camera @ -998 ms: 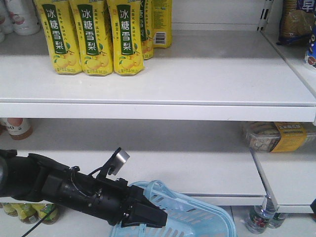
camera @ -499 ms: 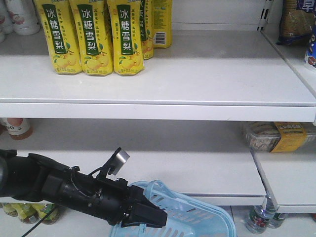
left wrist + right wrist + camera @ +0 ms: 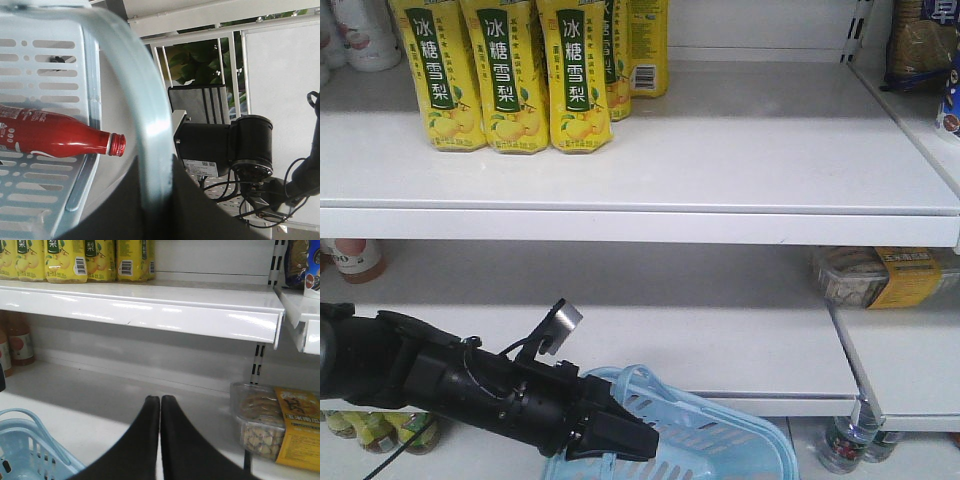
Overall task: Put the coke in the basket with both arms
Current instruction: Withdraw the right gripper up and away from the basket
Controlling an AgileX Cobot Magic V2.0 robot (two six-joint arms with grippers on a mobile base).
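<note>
My left fingers (image 3: 155, 200) clamp the light blue slotted plastic basket's handle (image 3: 145, 115) (slim red Coca-Cola bottle (image 3: 55, 136) lying inside); my right fingers (image 3: 160, 412) are pressed together.

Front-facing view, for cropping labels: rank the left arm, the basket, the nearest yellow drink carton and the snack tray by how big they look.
1. left arm
2. basket, partly cut off
3. yellow drink carton
4. snack tray, close to the carton, so unsure.

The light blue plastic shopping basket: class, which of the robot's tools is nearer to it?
Left. The left tool grips the light blue plastic shopping basket by its handle; the right tool is shut, empty, above and beside it.
</note>
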